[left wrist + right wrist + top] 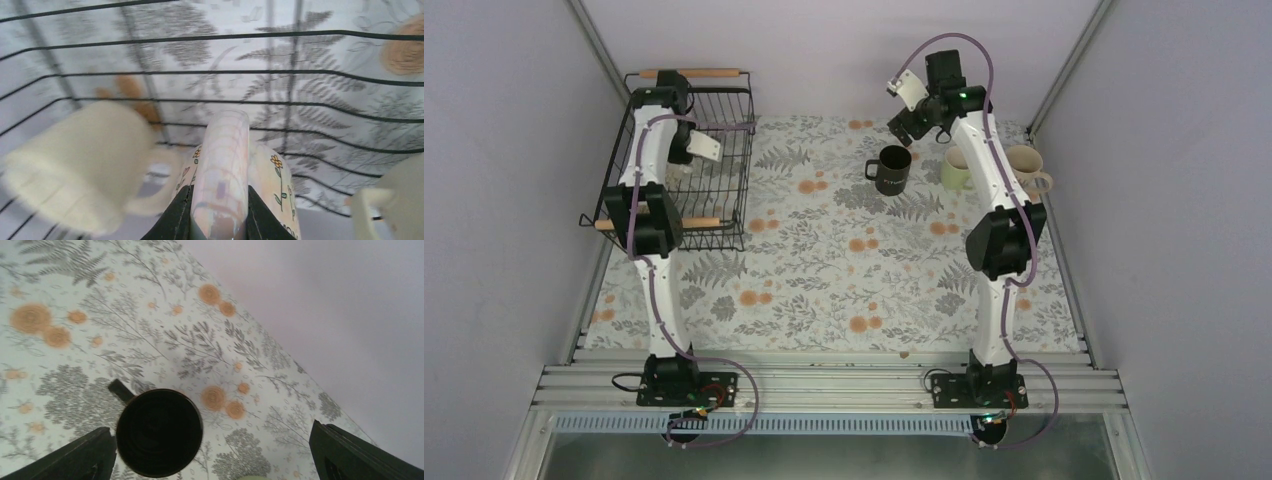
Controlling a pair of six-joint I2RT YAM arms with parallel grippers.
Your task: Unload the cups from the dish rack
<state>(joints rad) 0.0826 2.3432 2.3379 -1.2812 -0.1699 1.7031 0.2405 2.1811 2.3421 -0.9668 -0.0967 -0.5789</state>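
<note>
The dish rack (pixel 736 160) stands at the far left, a black wire basket with two wooden handles. My left gripper (pixel 684 166) reaches down into it. In the left wrist view the left gripper (pixel 219 190) is shut on the wide handle of a cream mug with painted flowers (pixel 277 182). A blurred cream mug (pixel 80 165) lies to its left and a pale mug (pixel 400 195) to its right, both inside the rack. My right gripper (pixel 904 127) is open above the black mug (pixel 891 168), which stands upright on the cloth. In the right wrist view the black mug (pixel 159 432) sits near the left finger of the right gripper (pixel 215 460).
A pale green mug (pixel 956 168) and a cream mug (pixel 1027 168) stand on the cloth at the far right behind the right arm. The rack's wires (pixel 250 102) close round the left gripper. Grey walls enclose the floral cloth (pixel 824 270) on three sides.
</note>
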